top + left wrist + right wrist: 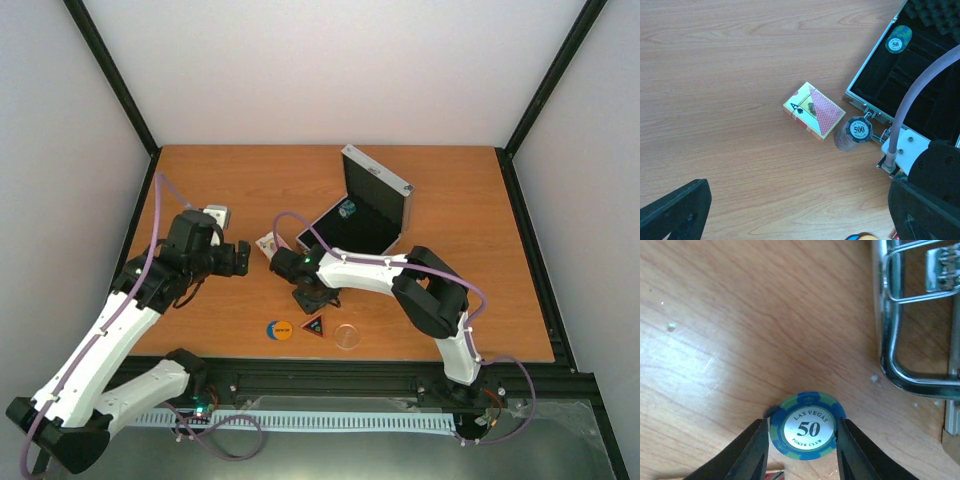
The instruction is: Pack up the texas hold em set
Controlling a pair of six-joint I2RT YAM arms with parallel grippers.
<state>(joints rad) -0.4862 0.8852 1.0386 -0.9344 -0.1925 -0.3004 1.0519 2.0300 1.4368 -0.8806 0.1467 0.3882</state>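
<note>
The silver case point(378, 182) lies open at the back right, black inside, with one stack of blue-green poker chips point(898, 40) in it. My right gripper point(312, 298) points down in front of the case handle point(891, 340). It is shut on the rim of a blue-green "50" chip point(807, 426), face up low over the wood. A stack of chips topped "500" point(858, 131) stands by the case latches, next to the pink-white card pack point(814, 116). My left gripper point(800, 215) hangs wide open over bare wood, left of the pack point(266, 242).
Near the front edge lie the orange disc point(279, 329), the black-red triangle point(315, 326) and the clear disc point(347, 336). The right arm's lilac cable point(910, 100) arches over the case front. Black frame posts border the table.
</note>
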